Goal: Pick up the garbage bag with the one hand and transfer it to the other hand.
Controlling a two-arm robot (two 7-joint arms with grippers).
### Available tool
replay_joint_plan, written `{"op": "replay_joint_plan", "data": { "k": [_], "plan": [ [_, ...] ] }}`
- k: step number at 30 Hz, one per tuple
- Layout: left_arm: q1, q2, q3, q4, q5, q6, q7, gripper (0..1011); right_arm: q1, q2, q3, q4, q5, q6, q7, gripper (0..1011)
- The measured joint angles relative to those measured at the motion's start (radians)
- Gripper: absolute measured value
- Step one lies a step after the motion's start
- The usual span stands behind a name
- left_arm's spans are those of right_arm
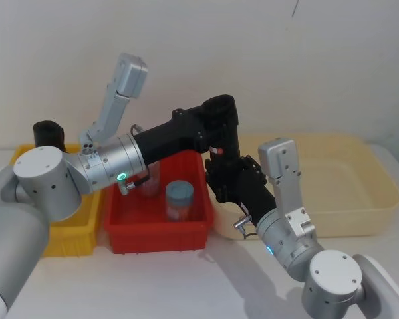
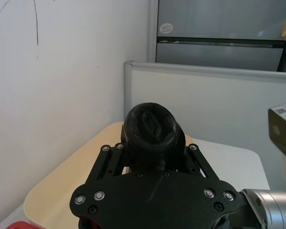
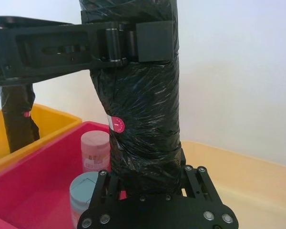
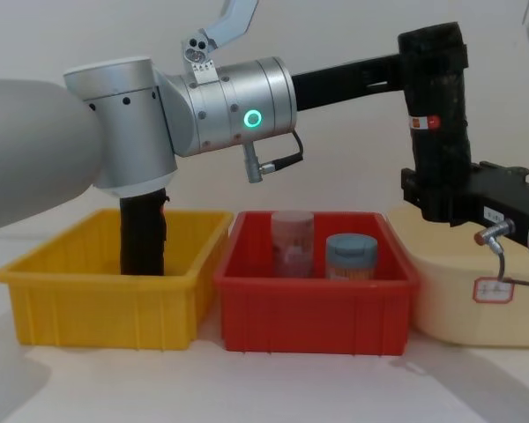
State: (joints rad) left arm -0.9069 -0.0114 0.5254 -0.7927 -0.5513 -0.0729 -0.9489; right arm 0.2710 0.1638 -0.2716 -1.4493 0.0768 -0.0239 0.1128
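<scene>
the garbage bag (image 4: 439, 132) stands upright in the air, above the edge where the red bin (image 4: 317, 308) meets the cream tub (image 4: 458, 308), and it touches neither. the left gripper (image 4: 434, 57) reaches across from the left on its long black link and is closed around the bag near its top. in the right wrist view, one of its fingers (image 3: 155, 42) presses flat against the crinkled black plastic. the right gripper (image 4: 445, 196) comes in from the right and is closed around the bag's lower end, with a finger tight against each side.

a narrow white-and-red label band (image 4: 423, 122) sits on the bag just below the left gripper. close up it shows as a white strip with a round red sticker (image 3: 118, 125), and its print is too small to read. a small white sticker (image 4: 491, 214) on the right gripper is also unreadable. a white tag (image 4: 492, 290) on the front of the cream tub carries faint red marks that cannot be made out.

two jars stand side by side in the red bin, a pink jar (image 4: 293, 242) and a shorter blue-lidded jar (image 4: 351, 256). the pink jar's patterned wrap shows no readable words. a second black roll (image 4: 143, 233) stands upright in the yellow bin (image 4: 97, 273) to the left.
</scene>
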Motion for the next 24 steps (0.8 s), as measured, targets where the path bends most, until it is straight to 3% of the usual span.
{"op": "replay_joint_plan", "data": {
  "k": [3, 14, 24],
  "plan": [
    [0.0, 0.001, 0.0, 0.0, 0.0, 0.0, 0.0, 414, -0.003, -0.002, 0.004, -0.007, 0.002, 0.003, 0.004, 555],
    [0.0, 0.001, 0.0, 0.0, 0.001, 0.001, 0.0, 776, -0.009, -0.012, 0.024, -0.023, 0.017, 0.03, 0.015, 555],
    [0.0, 0.0, 0.0, 0.0, 0.001, 0.001, 0.0, 1001, 0.018, -0.027, 0.055, 0.006, 0.022, 0.062, -0.001, 555]
  ]
}}
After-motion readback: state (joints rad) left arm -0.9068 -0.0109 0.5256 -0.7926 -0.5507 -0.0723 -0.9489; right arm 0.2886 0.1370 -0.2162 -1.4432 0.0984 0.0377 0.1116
